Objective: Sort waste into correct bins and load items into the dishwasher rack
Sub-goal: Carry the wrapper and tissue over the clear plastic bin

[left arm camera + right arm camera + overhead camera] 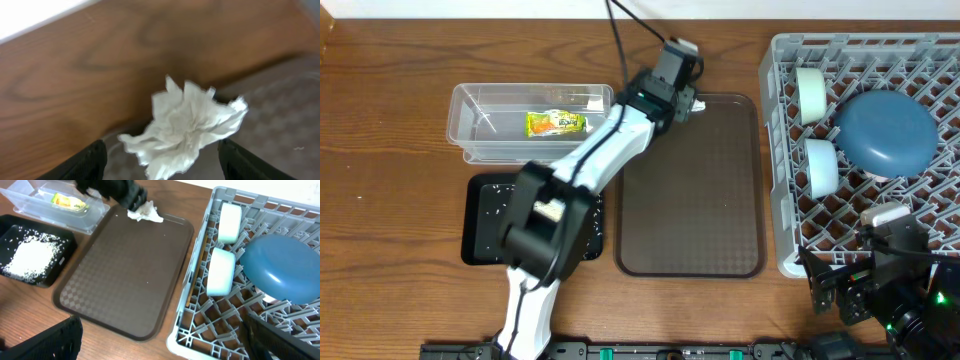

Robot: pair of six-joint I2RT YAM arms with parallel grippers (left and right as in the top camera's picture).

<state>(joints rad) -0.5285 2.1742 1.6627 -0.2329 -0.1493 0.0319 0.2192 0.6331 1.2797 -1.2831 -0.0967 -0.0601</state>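
Overhead looked straight down on everything. Left wrist cam sat super close to the crumpled white tissue; right wrist cam looked across from the near right, also catching it.

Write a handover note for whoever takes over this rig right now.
Left pincer: open, above the crumpled tissue at the brown tray's far edge, not gripping.
Right pincer: open, empty, over the rack's near corner.
Done: wrapper in clear tub, rice in black tray; blue bowl, white bowl, mint-green bowl in rack.
Left: bin the tissue; confirm the white piece by the blue bowl is the cup.
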